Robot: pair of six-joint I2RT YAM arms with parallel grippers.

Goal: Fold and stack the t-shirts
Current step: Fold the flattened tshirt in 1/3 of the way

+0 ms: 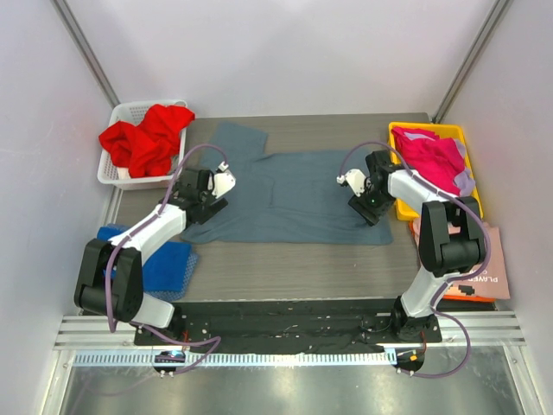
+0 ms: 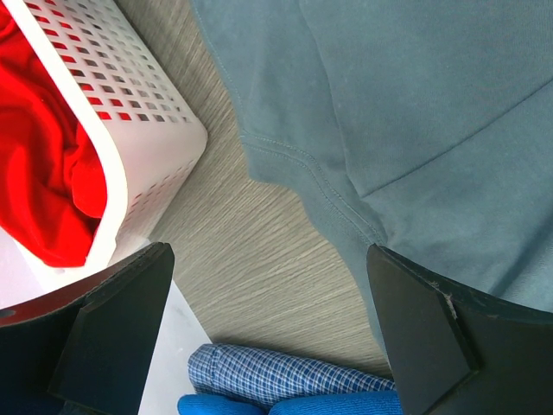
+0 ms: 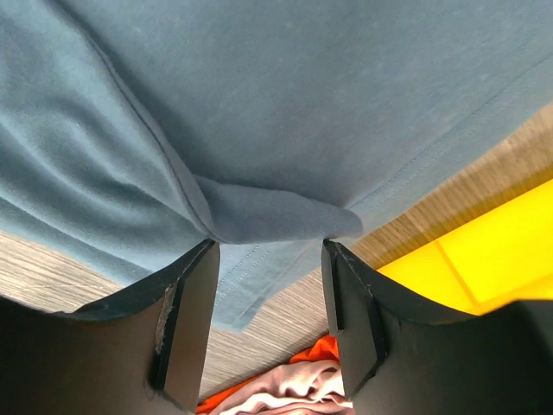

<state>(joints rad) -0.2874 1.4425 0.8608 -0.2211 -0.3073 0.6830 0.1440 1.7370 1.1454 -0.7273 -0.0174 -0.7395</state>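
Observation:
The large slate blue-grey t-shirt lies spread flat in the middle of the table. My left gripper hovers over its left sleeve edge; in the left wrist view it is open and empty above bare table, with the shirt's hem to the right. My right gripper is over the shirt's right edge; in the right wrist view it is partly closed, with a raised fold of the shirt at its fingertips. A red t-shirt fills a basket. A magenta t-shirt lies in a tray.
The white perforated basket stands at the back left, close to my left gripper. The yellow tray stands at the back right. Royal blue cloth and a checked cloth lie front left. Pale pink cloth on orange lies front right.

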